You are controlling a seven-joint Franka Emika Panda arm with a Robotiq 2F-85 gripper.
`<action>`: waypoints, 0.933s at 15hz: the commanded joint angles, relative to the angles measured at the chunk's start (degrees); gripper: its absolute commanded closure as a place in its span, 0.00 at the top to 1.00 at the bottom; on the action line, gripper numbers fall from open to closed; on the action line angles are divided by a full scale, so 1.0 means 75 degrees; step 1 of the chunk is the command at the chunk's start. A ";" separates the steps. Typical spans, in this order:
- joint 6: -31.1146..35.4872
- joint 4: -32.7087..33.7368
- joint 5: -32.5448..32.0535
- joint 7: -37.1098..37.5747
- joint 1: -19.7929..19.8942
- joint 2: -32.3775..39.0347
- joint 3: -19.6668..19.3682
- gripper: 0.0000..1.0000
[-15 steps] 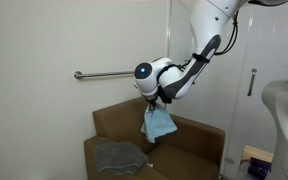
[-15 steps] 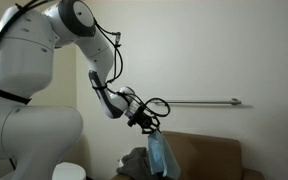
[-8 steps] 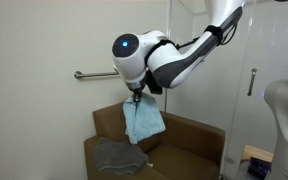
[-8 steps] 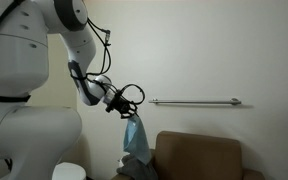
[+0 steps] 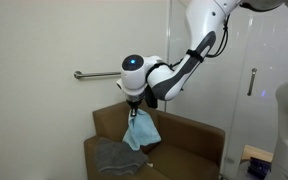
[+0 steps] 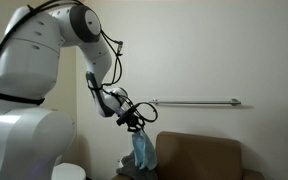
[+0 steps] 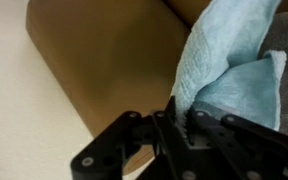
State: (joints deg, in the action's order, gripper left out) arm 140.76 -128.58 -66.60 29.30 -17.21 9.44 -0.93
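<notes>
Pale-blue towel (image 5: 141, 131) hangs above the brown armchair (image 5: 189, 140), pinched by one corner in the gripper (image 5: 134, 108), whose jaws are clamped tight on it. So small a bite could slip and drop the towel onto the grey cloth (image 5: 119, 156) on the armchair's armrest. No writing is readable anywhere.

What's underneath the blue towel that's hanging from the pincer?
Below the blue towel, held in the shut pincer, is the brown armchair, with a grey cloth lying on its armrest. The seat patch behind the towel's lower edge is covered.
</notes>
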 commanded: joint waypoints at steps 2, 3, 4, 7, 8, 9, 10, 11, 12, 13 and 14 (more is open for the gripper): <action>0.0456 0.0726 -0.0008 -0.0611 0.0474 0.1047 0.0613 0.04; 0.0411 0.0856 -0.0008 -0.0724 0.0436 0.1184 0.0708 0.04; 0.0371 0.0974 -0.0008 -0.0849 0.0399 0.1304 0.0791 0.04; 0.0278 0.1294 -0.0005 -0.1145 0.0283 0.1565 0.1029 0.04; 0.0280 0.1377 -0.0064 -0.1206 0.0246 0.1634 0.1082 0.04; 0.0280 0.1462 -0.0082 -0.1307 0.0222 0.1687 0.1136 0.04; 0.0294 0.1546 -0.0082 -0.1433 0.0205 0.1752 0.1186 0.04; 0.0343 0.1623 -0.0091 -0.1544 0.0192 0.1813 0.1222 0.04; 0.0411 0.1742 -0.0043 -0.1759 0.0194 0.1916 0.1271 0.04; 0.0435 0.1856 -0.0008 -0.1940 0.0185 0.2029 0.1321 0.04; 0.0472 0.1973 0.0031 -0.2156 0.0195 0.2144 0.1368 0.04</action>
State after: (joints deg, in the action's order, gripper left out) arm 143.40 -116.32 -66.71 18.24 -16.03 23.25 8.49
